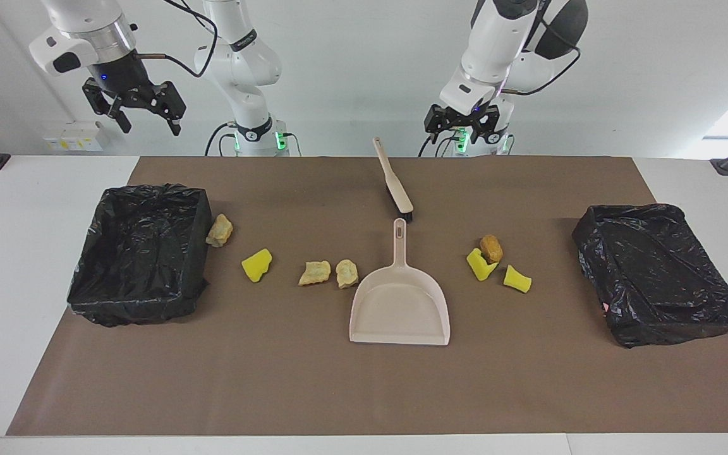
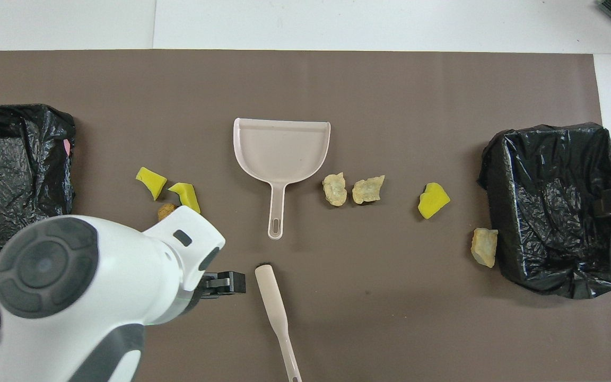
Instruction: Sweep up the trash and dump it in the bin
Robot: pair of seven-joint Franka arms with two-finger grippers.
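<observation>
The brown mat (image 1: 364,392) is smooth and matte; a crinkly, glossy black-lined bin (image 1: 139,253) sits at the right arm's end and a second bin (image 1: 658,272) at the left arm's end. Midway between them lies the beige dustpan (image 1: 400,303), rigid smooth plastic, empty, its handle pointing toward the robots; just nearer to them lies the brush (image 1: 394,180), a stiff slim handle with dark bristles, best taken at mid-handle. The trash, 7 small foam chunks, is scattered beside the pan: 4 (image 1: 316,273) toward the right arm's end, 3 (image 1: 493,262) toward the left arm's. I judge them feather-light, soft and apt to roll, so slow strokes suit. The left gripper (image 1: 463,126), fingers apart, hangs over the table edge near the brush; the right gripper (image 1: 138,110) waits, fingers apart, raised near its bin
</observation>
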